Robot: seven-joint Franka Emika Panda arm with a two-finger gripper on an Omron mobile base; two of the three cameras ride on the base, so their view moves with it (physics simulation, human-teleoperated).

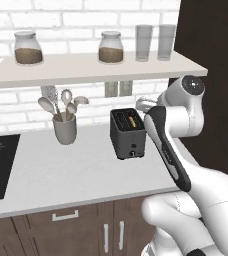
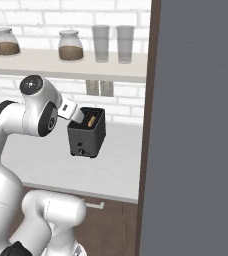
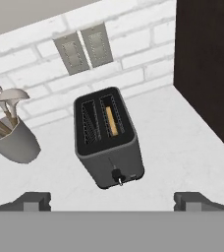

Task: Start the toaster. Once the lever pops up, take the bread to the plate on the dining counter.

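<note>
Pale worktop (image 1: 61, 175) beneath white brick wall and shelf (image 1: 86, 67) with jars. Dark two-slot toaster (image 3: 107, 138) standing on worktop, near dark side panel, just right of utensil cup (image 3: 13, 140). Gripper (image 3: 112, 201) poised above and in front of toaster, fingers spread wide, holding nothing. Bread (image 3: 112, 120) seated in right-hand slot. Lever (image 3: 117, 177) on narrow front face.

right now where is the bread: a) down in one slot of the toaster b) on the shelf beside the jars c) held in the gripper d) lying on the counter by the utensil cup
a, the bread shows as a tan strip sunk in one slot of the toaster, the other slot being empty, while the gripper is open and holds nothing.
</note>
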